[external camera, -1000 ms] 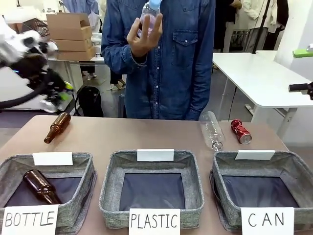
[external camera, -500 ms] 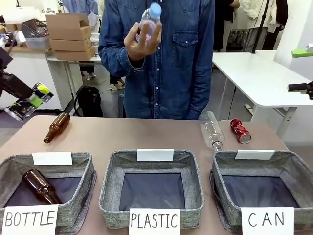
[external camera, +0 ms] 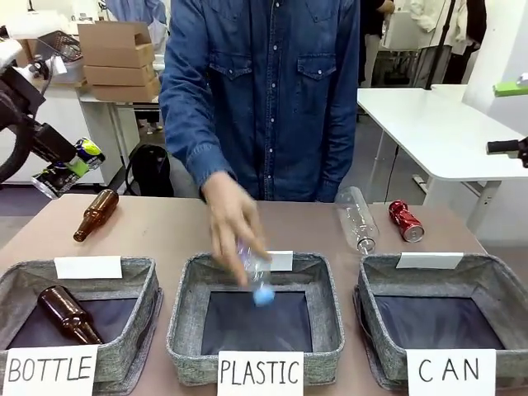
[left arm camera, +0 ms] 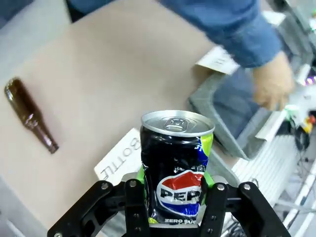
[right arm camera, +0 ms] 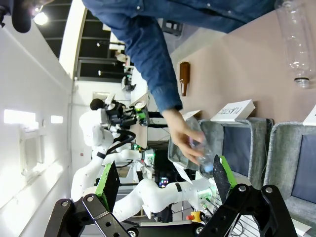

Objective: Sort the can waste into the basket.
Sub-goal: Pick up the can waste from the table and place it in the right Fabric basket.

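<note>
My left gripper hangs above the table's far left, shut on the dark can. In the left wrist view that can stands upright between the green pads, silver top showing, and the gripper clamps its lower half. The red dented can lies on the table at the far right, behind the CAN basket, whose dark bottom is bare. My right gripper is open with nothing between its fingers, well above the table; the CAN basket lies ahead of it at the right edge of its view.
A person's hand holds a clear bottle over the PLASTIC basket. Another clear bottle lies beside the red can. One brown bottle lies on the table, one in the BOTTLE basket.
The person's hand came down from chest height with the clear bottle to the PLASTIC basket. My left gripper with the dark can swung out to the left, then drifted slightly right and up.
</note>
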`<state>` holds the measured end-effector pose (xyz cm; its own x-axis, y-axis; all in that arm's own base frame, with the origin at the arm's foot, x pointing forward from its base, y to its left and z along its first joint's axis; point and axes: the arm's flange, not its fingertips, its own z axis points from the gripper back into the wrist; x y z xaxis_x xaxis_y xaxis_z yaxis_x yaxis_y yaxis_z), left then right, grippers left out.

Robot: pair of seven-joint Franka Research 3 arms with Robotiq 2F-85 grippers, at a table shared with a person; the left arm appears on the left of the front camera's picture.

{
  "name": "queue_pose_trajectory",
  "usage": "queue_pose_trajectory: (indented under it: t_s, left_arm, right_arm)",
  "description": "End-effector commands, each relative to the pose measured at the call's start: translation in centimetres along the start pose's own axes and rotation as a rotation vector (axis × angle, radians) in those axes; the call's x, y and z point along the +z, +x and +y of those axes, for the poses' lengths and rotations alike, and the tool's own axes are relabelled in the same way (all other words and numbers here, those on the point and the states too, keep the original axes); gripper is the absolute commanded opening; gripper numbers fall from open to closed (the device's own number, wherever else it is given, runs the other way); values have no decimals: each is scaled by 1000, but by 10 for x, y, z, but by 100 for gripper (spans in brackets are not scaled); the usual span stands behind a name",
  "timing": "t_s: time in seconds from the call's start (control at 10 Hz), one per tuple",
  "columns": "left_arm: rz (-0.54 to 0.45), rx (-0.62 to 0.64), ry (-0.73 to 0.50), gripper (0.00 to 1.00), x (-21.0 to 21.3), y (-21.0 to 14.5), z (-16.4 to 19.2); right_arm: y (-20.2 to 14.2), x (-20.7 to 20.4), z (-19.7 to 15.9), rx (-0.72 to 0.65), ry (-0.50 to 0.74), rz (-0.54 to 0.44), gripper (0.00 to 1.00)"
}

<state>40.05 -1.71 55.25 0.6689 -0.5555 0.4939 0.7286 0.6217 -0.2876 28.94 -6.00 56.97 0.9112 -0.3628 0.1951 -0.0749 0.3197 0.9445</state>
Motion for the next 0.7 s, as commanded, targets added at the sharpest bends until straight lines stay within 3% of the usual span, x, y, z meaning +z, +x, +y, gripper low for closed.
queue_pose_trajectory:
  t_s: [0.0, 0.3, 0.6]
  left_arm:
    - [-50, -166, -26, 36, 34, -23, -26]
    - [-87, -156, 92, 36, 88, -102, -38]
    - [-122, -244, 142, 36, 84, -113, -64]
  right_arm:
    - [2, -2, 0, 24, 27, -7, 100]
    - [2, -2, 0, 24, 27, -7, 100]
    - [2, -2, 0, 24, 27, -7, 100]
